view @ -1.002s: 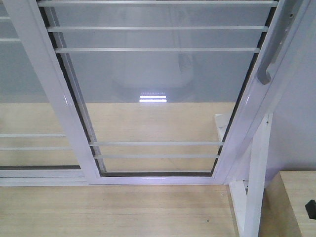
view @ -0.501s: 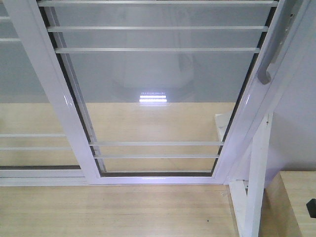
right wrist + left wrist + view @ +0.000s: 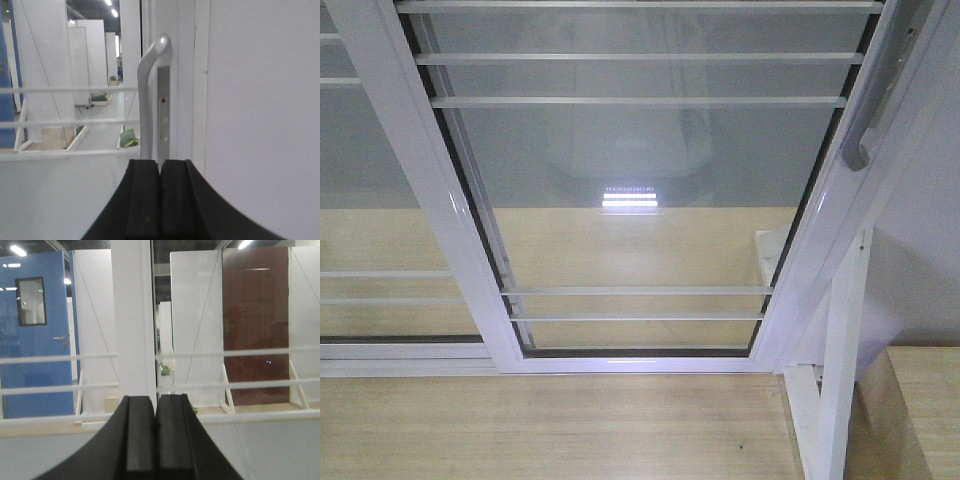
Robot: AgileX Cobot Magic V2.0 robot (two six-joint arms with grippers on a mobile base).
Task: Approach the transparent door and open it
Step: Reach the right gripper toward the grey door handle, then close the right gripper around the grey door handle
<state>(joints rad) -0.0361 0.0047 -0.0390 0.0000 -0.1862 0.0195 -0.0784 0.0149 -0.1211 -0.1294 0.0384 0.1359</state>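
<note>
The transparent door [image 3: 640,180] stands directly ahead, its curved pull handle [image 3: 146,95] just beyond the right end effector [image 3: 160,170], pinched closed and empty like the left end effector [image 3: 155,405]. The glass is rigid and probably heavy: grip the handle.

White-framed transparent door [image 3: 640,180], silver-grey handle [image 3: 147,100], pale wood floor [image 3: 550,430].

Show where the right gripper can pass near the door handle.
Open room lies left of the handle, in front of the glass between the white bars. Only a slim gap separates handle and lock plate. Right of it, frame and wall crowd close.
</note>
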